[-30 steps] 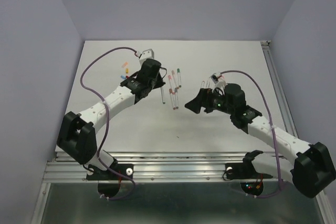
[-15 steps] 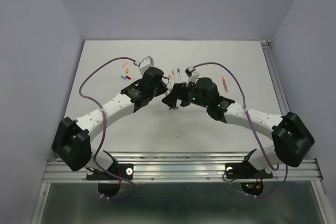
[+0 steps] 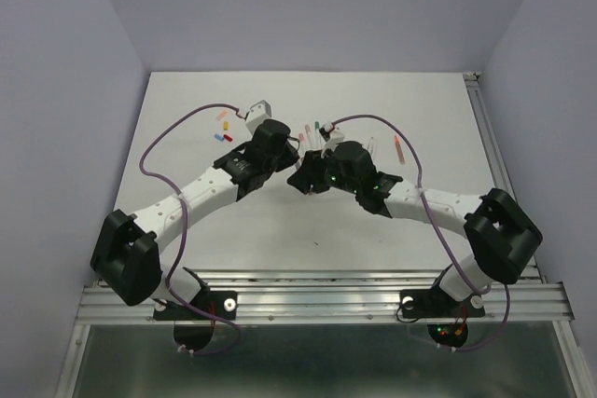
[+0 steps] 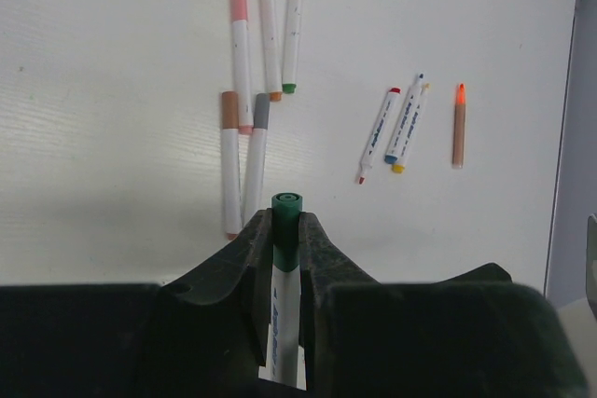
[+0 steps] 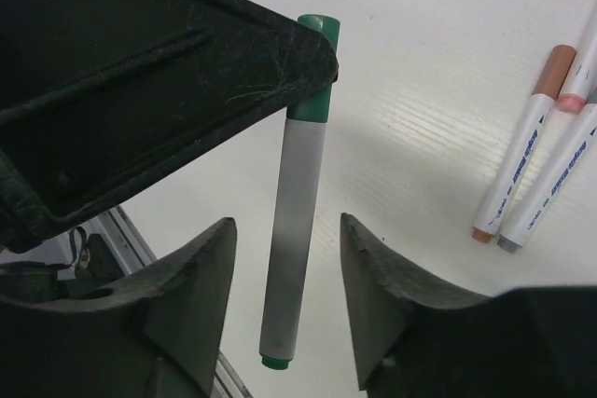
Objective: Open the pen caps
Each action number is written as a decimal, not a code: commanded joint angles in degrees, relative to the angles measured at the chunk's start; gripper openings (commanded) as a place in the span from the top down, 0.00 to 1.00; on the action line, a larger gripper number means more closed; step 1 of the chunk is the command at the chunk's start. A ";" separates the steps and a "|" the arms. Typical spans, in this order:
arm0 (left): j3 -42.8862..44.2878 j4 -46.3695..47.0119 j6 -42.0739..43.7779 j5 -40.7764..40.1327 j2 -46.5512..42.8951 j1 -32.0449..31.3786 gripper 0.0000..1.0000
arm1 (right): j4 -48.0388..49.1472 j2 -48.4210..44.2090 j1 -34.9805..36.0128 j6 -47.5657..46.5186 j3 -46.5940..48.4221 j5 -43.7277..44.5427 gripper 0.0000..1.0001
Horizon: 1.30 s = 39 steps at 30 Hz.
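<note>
Green plastic caps the pen [image 4: 284,319] pinched in the left gripper [image 4: 285,230], whose fingers [image 4: 322,258] are clenched on it right at the cap [image 4: 287,204]; from the left wrist its long axis runs crosswise to those fingers, cap end poking just past them toward the loose pens [image 4: 241,62] on the table [image 4: 112,90]. From the right wrist the barrel [image 5: 294,230] slants away below the left gripper, and the right gripper [image 5: 285,226] straddles it, fingers parted with a gap either side, touching nothing.
</note>
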 commanded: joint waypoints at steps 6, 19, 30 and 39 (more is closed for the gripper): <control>-1.82 3.46 -0.98 -1.68 -2.56 -0.45 1.00 | 1.59 0.63 0.96 2.60 4.26 2.83 0.88; 5.99 8.21 0.16 -13.54 10.87 4.03 1.00 | 14.15 -6.13 7.45 16.23 -7.60 -19.49 0.99; 9.34 7.86 7.45 -9.16 14.06 13.87 1.00 | 4.44 -13.69 10.54 14.65 -10.60 -7.13 0.99; 15.04 0.56 23.36 -5.97 21.34 21.70 1.00 | -16.40 -19.84 -1.04 11.49 -9.72 10.09 0.99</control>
